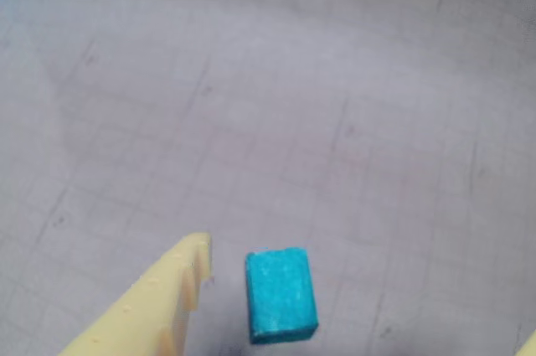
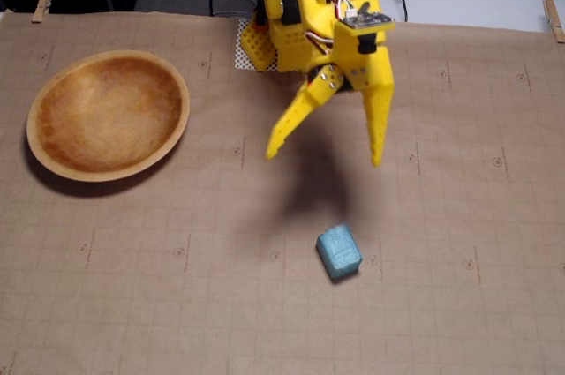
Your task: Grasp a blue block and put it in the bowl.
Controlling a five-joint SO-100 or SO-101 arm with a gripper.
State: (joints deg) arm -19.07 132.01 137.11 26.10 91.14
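Blue block on mat; claw spread above; bowl apart.

Yellow plastic arm, tapered fingers, seemingly red-white wiring.

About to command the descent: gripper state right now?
Gripper: open, jaws spread wide, holding nothing; the blue block lies on the mat below it.
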